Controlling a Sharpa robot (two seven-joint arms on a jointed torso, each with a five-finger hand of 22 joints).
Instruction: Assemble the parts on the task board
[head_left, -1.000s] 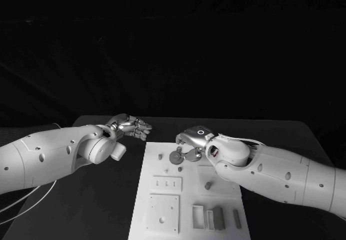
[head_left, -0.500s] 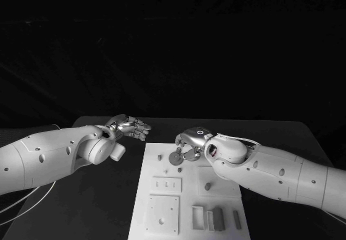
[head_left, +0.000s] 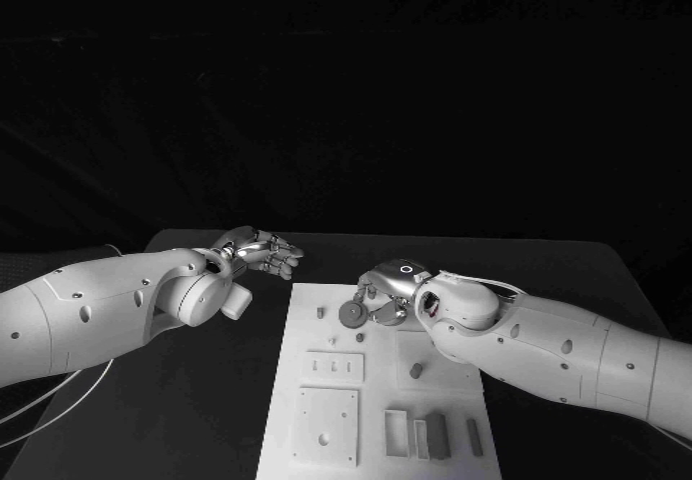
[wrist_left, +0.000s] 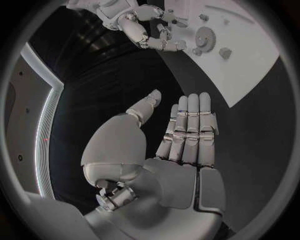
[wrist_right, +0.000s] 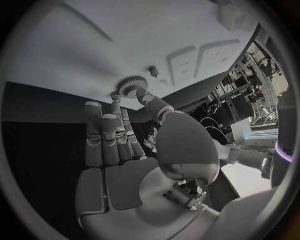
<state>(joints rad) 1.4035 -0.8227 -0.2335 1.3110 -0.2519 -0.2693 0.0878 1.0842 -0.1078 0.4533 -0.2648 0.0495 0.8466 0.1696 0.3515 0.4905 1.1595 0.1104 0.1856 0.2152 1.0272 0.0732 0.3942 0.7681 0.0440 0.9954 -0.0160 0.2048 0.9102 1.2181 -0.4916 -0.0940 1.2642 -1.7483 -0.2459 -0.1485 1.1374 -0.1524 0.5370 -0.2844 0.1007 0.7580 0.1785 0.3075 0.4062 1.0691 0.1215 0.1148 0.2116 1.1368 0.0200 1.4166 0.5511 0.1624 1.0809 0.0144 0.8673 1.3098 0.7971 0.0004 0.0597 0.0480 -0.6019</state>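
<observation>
While your left hand (head_left: 260, 252) hovers empty over the black table (head_left: 216, 400), fingers loosely curled and together, just left of the task board's (head_left: 325, 350) far corner, your right hand (head_left: 387, 292) pinches the gear (head_left: 351, 315) at the board's far end. Small pegs (head_left: 415, 370) stand nearer.

Beyond my dark, matte counter (head_left: 606, 262), whose rounded far corners stand out faintly, the head view gives unbroken blackness with no wall or floor discernible. My right wrist view shows, past the counter's edge, a brightly lit room area with dark equipment racks (wrist_right: 240, 102) and a pale floor (wrist_right: 247, 177). My left wrist view shows a curved pale strip (wrist_left: 50, 107) bordering a grey surface.
</observation>
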